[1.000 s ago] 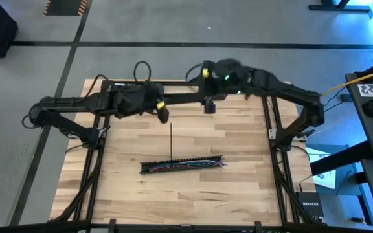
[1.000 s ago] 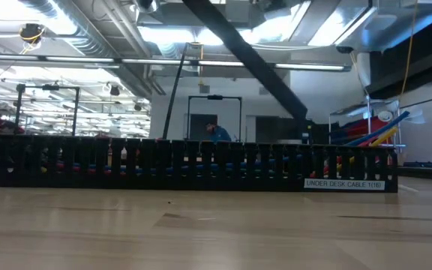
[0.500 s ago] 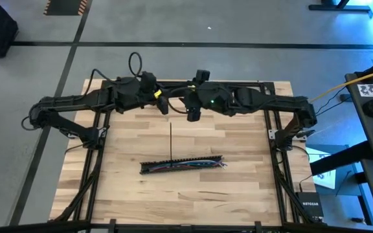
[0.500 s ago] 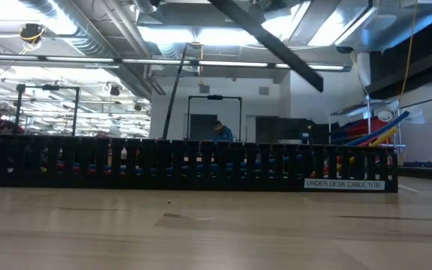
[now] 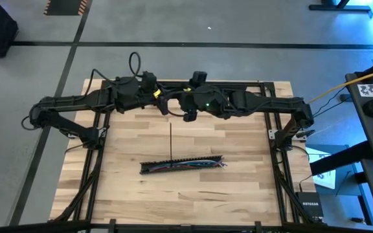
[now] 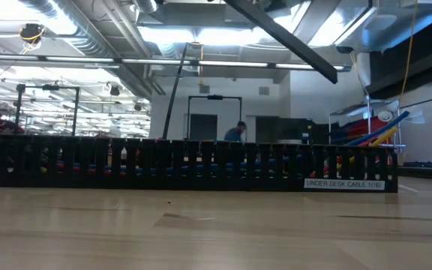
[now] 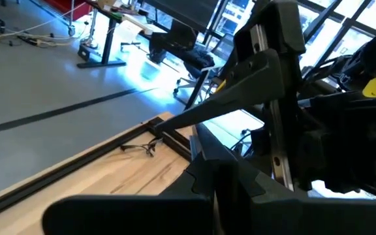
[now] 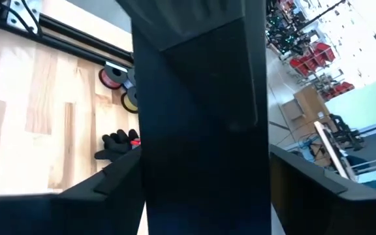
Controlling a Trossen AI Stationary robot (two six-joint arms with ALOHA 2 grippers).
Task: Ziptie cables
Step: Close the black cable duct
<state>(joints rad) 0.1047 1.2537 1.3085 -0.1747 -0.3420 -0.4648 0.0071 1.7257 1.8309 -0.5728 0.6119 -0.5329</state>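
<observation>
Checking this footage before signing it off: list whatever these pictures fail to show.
- Right gripper: its jaws are too small in the high view; a flat black strip fills the right wrist view.
- Left gripper: too small in the high view, and dark arm parts fill the left wrist view.
- Cables: the slotted black channel lets only coloured flecks through in the low view.
- Thin dark strap: a hairline from above, its ends unreadable.
</observation>
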